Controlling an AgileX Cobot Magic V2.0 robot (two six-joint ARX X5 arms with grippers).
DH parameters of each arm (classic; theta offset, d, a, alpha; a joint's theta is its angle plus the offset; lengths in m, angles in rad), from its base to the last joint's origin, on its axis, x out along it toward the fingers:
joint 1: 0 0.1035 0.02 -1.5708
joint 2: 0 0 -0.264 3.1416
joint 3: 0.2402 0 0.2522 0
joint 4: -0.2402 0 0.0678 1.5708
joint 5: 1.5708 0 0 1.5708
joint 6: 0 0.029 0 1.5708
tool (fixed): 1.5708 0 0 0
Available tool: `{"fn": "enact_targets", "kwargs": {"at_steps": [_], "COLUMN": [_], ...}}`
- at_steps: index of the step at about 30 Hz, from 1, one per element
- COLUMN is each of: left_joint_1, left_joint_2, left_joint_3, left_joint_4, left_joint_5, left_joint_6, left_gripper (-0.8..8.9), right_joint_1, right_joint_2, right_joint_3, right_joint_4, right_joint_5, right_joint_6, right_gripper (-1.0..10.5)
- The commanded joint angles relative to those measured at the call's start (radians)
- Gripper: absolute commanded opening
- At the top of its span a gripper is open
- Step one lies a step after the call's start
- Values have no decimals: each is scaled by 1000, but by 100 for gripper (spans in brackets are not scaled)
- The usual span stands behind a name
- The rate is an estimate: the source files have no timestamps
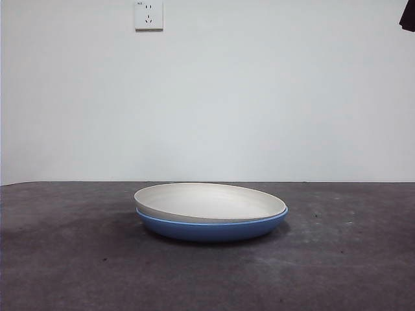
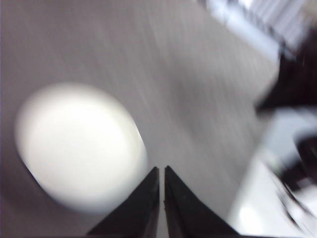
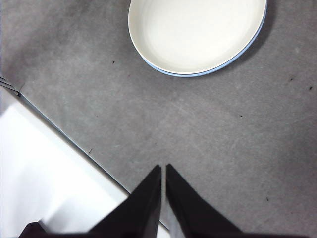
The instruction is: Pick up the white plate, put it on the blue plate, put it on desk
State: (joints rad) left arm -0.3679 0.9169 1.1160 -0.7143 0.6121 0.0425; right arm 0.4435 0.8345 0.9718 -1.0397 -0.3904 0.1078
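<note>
The white plate (image 1: 206, 201) lies nested inside the blue plate (image 1: 211, 228) on the desk (image 1: 65, 259), at the middle of the front view. The right wrist view shows the white plate (image 3: 195, 32) from above with a thin blue rim (image 3: 190, 75) showing under it. In the blurred left wrist view the white plate (image 2: 79, 148) shows as a pale disc. My left gripper (image 2: 162, 171) is shut and empty, high above the desk beside the plates. My right gripper (image 3: 163, 168) is shut and empty, high above the desk, apart from the plates.
A wall socket (image 1: 148, 14) is on the white wall behind. A black arm tip (image 1: 408, 16) shows at the top right corner. The desk's edge and a white surface (image 3: 39, 163) beyond it show in the right wrist view.
</note>
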Motion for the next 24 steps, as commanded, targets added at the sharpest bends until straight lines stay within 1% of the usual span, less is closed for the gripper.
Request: {"fn": "enact_targets", "kwargs": {"at_steps": [1, 3, 5, 8, 10, 12, 19, 24], "left_joint_1": [66, 129, 190, 270, 311, 342, 412, 428], "left_joint_2": [-85, -151, -214, -313, -380, -437, -605, -699], "left_joint_3": [-14, -42, -82, -168, -238, -306, -565, -727], "left_joint_4": [216, 333, 423, 513, 537, 539, 582, 590], "left_joint_5": [1, -11, -49, -180, -277, -336, -425, -431], "left_joint_6": [36, 36, 36, 36, 36, 36, 36, 36], "left_gripper": [19, 19, 19, 19, 19, 19, 19, 19], "right_joint_1": [6, 6, 6, 6, 6, 6, 6, 6], "right_joint_2": [6, 6, 6, 6, 6, 6, 6, 6], "right_joint_3": [18, 18, 18, 18, 18, 18, 18, 18], "right_joint_4": [8, 8, 8, 8, 8, 8, 8, 8], "right_joint_5": [-2, -2, -2, -2, -2, -2, -2, -2], "right_joint_6": [-11, -11, -11, -11, -11, -11, -11, -11], "right_gripper": [8, 8, 8, 8, 8, 8, 8, 8]}}
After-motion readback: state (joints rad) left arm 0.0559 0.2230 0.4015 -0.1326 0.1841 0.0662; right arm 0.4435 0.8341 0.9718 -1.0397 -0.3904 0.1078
